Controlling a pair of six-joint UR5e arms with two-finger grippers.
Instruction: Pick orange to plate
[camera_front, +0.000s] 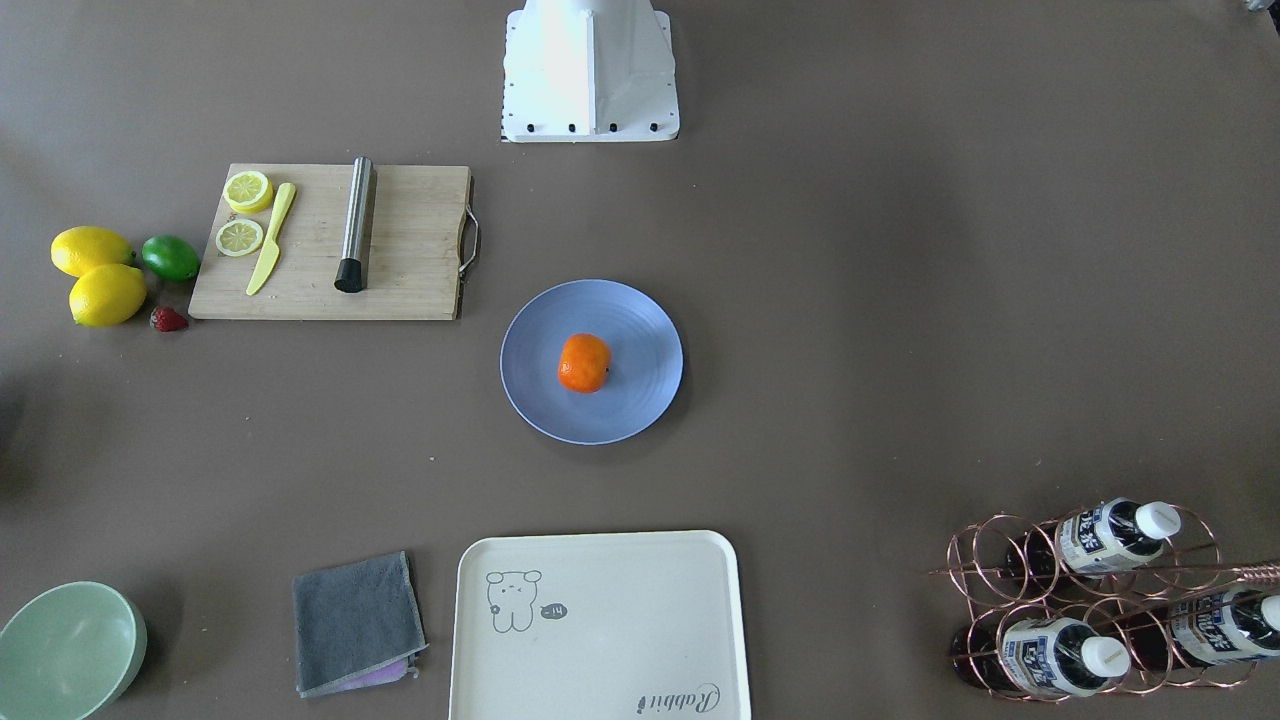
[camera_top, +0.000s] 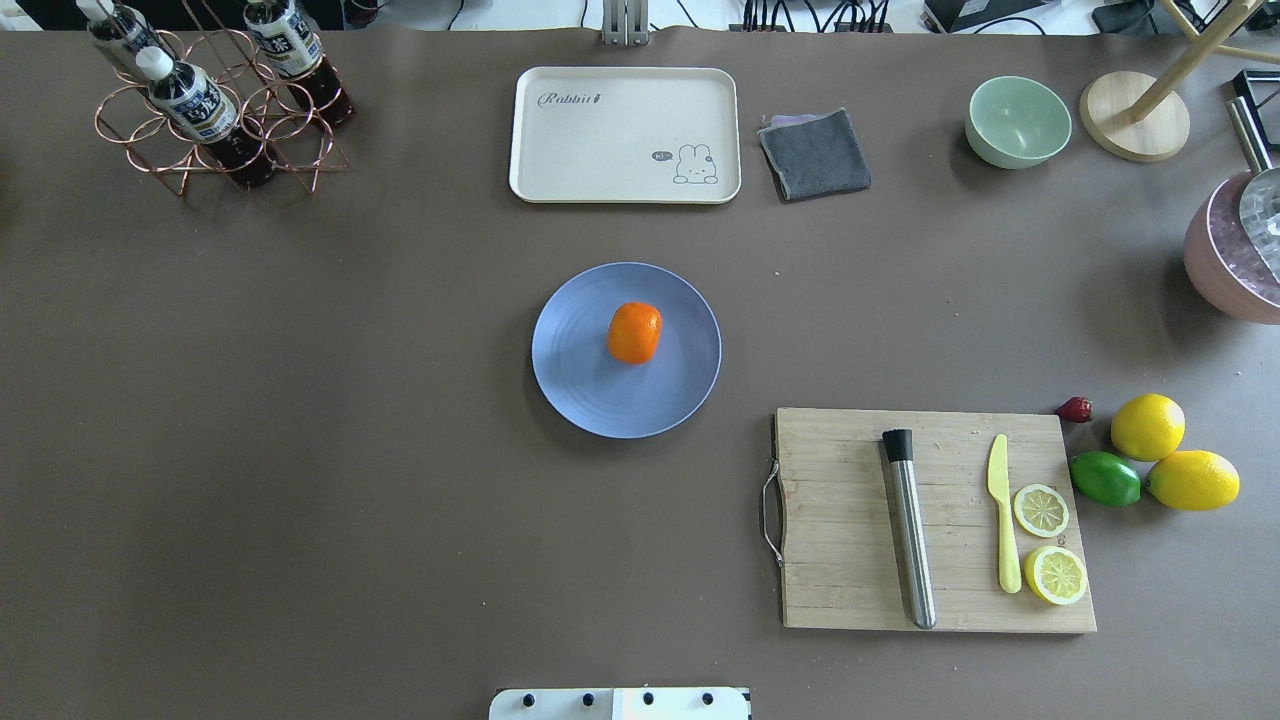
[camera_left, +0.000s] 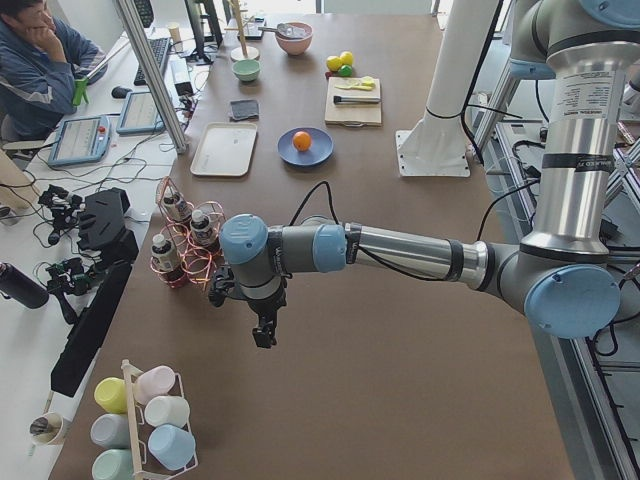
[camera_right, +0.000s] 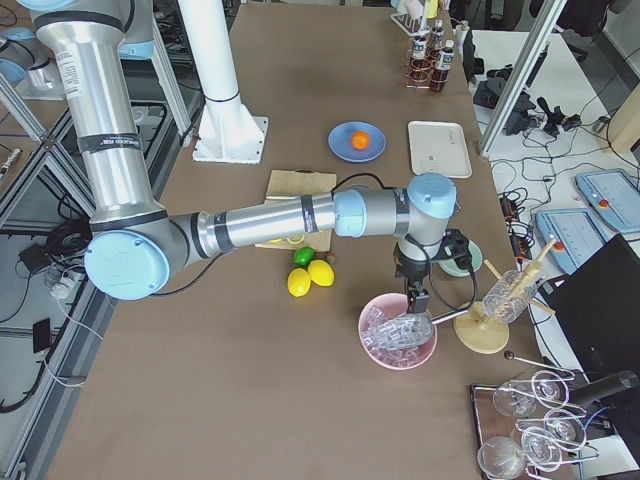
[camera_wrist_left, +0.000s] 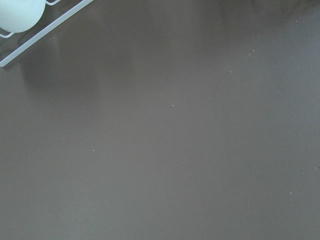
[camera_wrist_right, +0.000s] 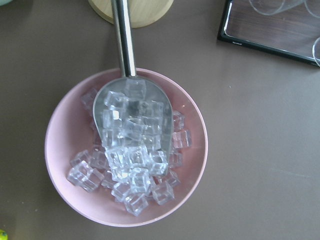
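The orange (camera_front: 584, 362) lies on the blue-lavender plate (camera_front: 630, 405) in the middle of the table, also seen from overhead as the orange (camera_top: 635, 332) on the plate (camera_top: 590, 392). Neither gripper is near it. My left gripper (camera_left: 265, 335) hangs over bare table far off at the table's left end, past the bottle rack; I cannot tell whether it is open or shut. My right gripper (camera_right: 415, 297) hovers above a pink bowl of ice (camera_wrist_right: 125, 150) at the right end; its state cannot be told either. No fingers show in either wrist view.
A wooden cutting board (camera_top: 850, 520) carries a steel tube, a yellow knife and lemon slices. Two lemons (camera_top: 1148, 427) and a lime (camera_top: 1105, 478) lie beside it. A cream tray (camera_top: 625, 135), grey cloth (camera_top: 815, 153), green bowl (camera_top: 1018, 121) and bottle rack (camera_top: 215, 110) line the far edge.
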